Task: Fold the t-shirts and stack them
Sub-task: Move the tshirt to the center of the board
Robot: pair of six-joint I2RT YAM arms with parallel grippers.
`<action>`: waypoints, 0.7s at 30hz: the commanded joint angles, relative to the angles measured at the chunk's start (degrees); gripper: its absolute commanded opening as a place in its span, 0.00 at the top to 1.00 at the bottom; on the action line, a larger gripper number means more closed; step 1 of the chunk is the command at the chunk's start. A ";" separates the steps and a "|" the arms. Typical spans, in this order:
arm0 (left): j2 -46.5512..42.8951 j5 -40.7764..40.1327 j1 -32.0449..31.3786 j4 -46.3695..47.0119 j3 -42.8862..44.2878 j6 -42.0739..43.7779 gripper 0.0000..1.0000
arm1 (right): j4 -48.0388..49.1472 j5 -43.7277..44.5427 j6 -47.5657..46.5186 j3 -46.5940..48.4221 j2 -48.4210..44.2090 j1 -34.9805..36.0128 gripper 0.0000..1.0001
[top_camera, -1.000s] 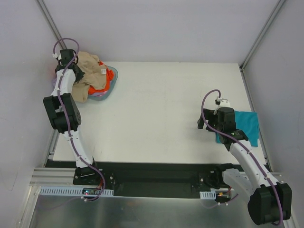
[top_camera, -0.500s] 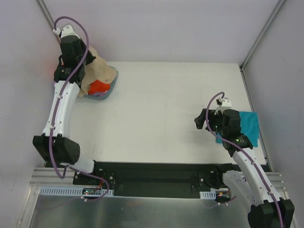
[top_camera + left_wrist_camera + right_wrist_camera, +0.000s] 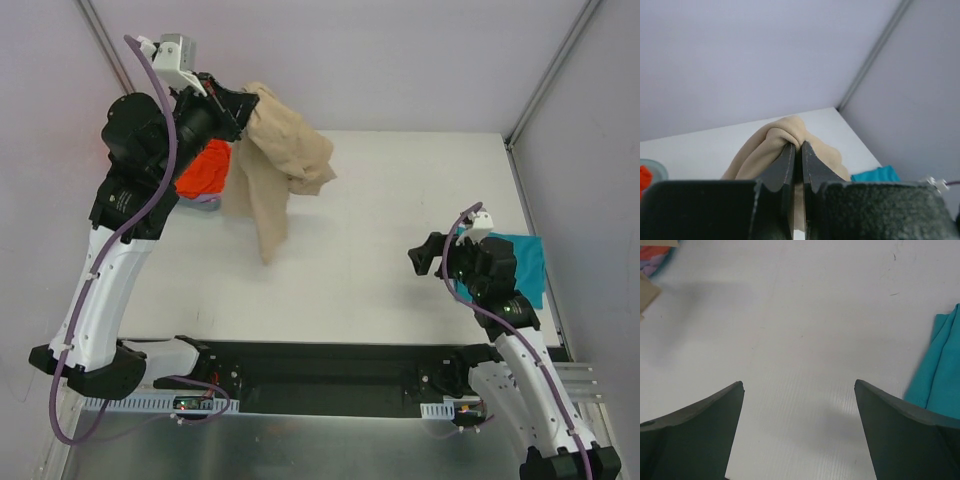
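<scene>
My left gripper [image 3: 243,103] is shut on the tan t-shirt [image 3: 275,165] and holds it high above the table's far left; the shirt hangs down from the jaws. In the left wrist view the tan t-shirt [image 3: 765,150] bunches round the shut fingertips [image 3: 796,150]. The orange t-shirt [image 3: 203,168] lies in the basin [image 3: 208,202] at the far left; a bit of lavender cloth [image 3: 655,265] shows there in the right wrist view. The folded teal t-shirt [image 3: 524,265] lies at the right edge, beside my right gripper [image 3: 425,258], which is open and empty over bare table [image 3: 799,385].
Grey walls with metal corner posts close in the table on three sides. The teal t-shirt also shows in the right wrist view [image 3: 940,375] and the left wrist view [image 3: 875,175].
My left arm has lifted the tan t-shirt out of the basin and swung it up and to the right. The orange t-shirt is now uncovered. My right gripper has risen slightly.
</scene>
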 commanded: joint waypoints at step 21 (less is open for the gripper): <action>13.43 -6.67 -7.13 5.09 -36.04 -18.80 0.88 | -3.87 7.01 5.85 3.01 2.41 0.27 0.03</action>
